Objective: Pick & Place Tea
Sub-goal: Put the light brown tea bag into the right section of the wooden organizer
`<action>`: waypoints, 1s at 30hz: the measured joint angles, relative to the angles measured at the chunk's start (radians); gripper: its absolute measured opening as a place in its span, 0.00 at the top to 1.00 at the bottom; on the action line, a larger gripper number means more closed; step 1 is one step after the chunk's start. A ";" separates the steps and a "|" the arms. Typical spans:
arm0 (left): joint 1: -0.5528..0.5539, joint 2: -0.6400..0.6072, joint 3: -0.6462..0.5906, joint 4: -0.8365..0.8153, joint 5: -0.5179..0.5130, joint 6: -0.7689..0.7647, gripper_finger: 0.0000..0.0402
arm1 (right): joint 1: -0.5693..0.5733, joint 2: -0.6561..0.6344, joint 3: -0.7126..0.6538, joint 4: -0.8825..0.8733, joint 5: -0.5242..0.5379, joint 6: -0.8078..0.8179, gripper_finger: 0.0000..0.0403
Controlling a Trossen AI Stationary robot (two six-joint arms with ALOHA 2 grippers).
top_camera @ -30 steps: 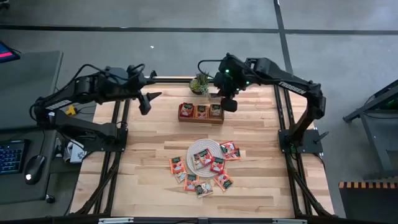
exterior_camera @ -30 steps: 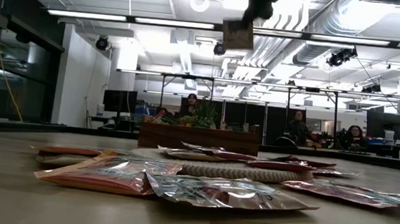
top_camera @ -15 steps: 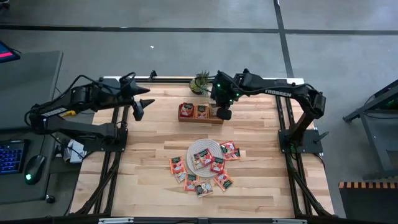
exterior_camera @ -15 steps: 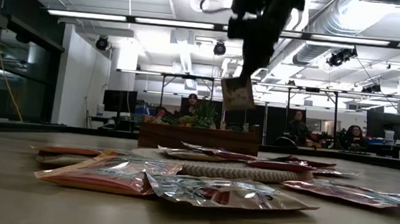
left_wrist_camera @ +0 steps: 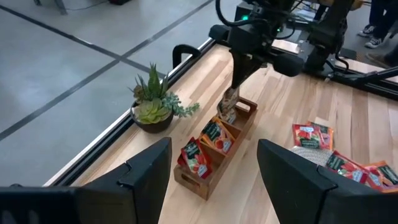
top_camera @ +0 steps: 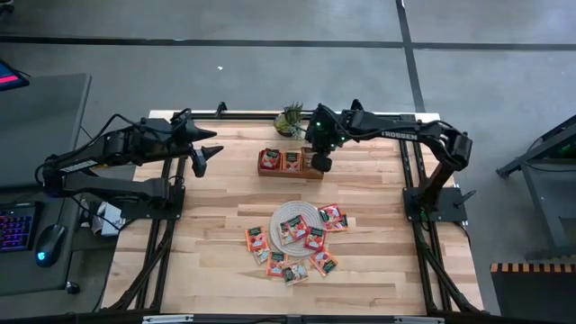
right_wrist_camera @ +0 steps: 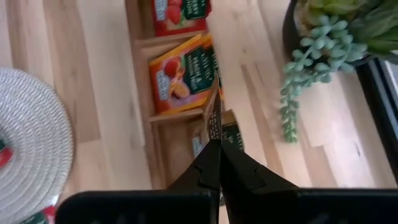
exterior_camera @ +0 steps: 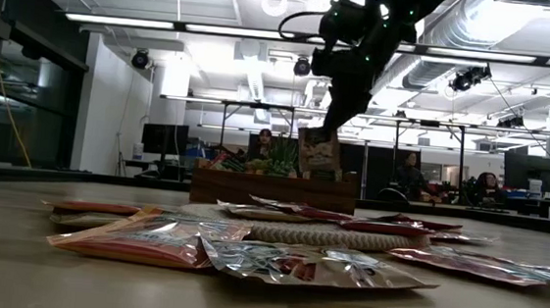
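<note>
The tea sachets (top_camera: 292,241) lie loose on and around the round woven mat (top_camera: 293,219), near the table's middle. The wooden tray (top_camera: 291,164) stands toward the far edge, with a sachet in each compartment. My right gripper (top_camera: 320,162) is over the tray's right-hand compartment, shut on one sachet (exterior_camera: 320,150) that hangs on edge. My left gripper (top_camera: 200,155) hovers open above the table's far left part, touching nothing. My right gripper pinches the sachet's upper edge (right_wrist_camera: 215,127) between its two fingers (right_wrist_camera: 219,163), coming from above and pointing down. The sachet hangs upright below the fingers (left_wrist_camera: 227,107). Its lower end reaches the tray's right-hand compartment (left_wrist_camera: 239,115); whether it touches the bottom I cannot tell.
A small potted succulent (top_camera: 289,120) stands just beyond the tray at the far edge, close to my right gripper. Bare wood lies to the left and right of the mat and along the near edge. People sit in the room behind the table (exterior_camera: 263,143).
My right gripper has come down with the sachet from high above the tray to the right-hand compartment, moving slightly toward the table's near edge, and has stayed shut. My left arm has drawn back a little toward the table's left edge.
</note>
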 joint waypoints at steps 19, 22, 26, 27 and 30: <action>0.000 0.000 0.000 0.000 0.001 0.003 0.42 | 0.001 0.021 -0.002 -0.004 -0.015 0.040 1.00; 0.000 0.000 0.000 0.000 0.001 0.004 0.42 | 0.001 0.032 -0.002 -0.005 -0.013 0.050 1.00; 0.000 0.000 0.000 0.000 0.001 0.004 0.42 | 0.000 0.049 -0.002 -0.015 -0.003 0.058 1.00; 0.000 -0.002 0.000 0.000 0.001 0.003 0.42 | 0.000 0.053 -0.002 -0.015 0.003 0.058 1.00; 0.000 -0.004 0.000 0.000 0.002 0.004 0.42 | -0.006 0.056 -0.002 -0.015 0.001 0.067 1.00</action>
